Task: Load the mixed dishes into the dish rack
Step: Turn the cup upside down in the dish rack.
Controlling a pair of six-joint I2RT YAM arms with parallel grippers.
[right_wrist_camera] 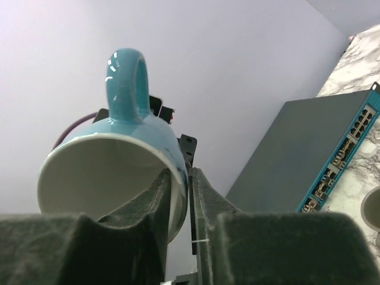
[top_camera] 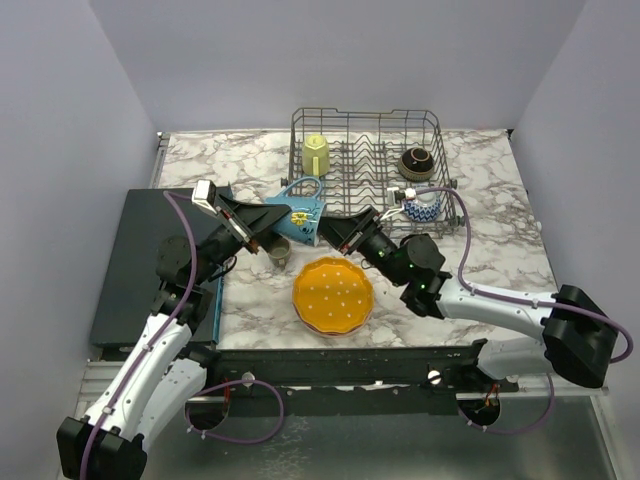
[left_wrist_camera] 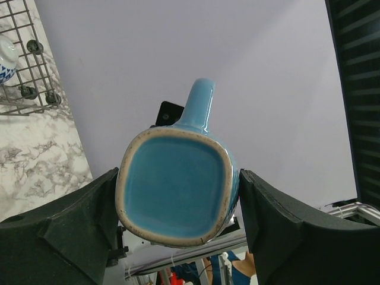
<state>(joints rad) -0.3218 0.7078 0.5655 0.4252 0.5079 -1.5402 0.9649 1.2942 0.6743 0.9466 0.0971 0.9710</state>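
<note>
A blue mug (top_camera: 298, 215) hangs on its side above the table between both grippers, handle up. My left gripper (top_camera: 272, 226) is shut on it, a pad on each side of the square base (left_wrist_camera: 175, 187). My right gripper (top_camera: 336, 232) straddles the mug's rim wall (right_wrist_camera: 113, 154), one finger inside the mouth. Its jaws stand slightly open, and a thin gap shows at the outer finger (right_wrist_camera: 205, 202). The grey wire dish rack (top_camera: 440, 135) stands at the back and holds a yellow mug (top_camera: 316, 153), a brown bowl (top_camera: 416, 161) and a blue-patterned bowl (top_camera: 420, 206). An orange dotted plate (top_camera: 333, 295) lies in front.
A small grey cup (top_camera: 279, 251) stands on the marble just below the left gripper. A dark flat box (top_camera: 150, 260) covers the table's left side. The rack's near right corner (left_wrist_camera: 27, 89) shows in the left wrist view.
</note>
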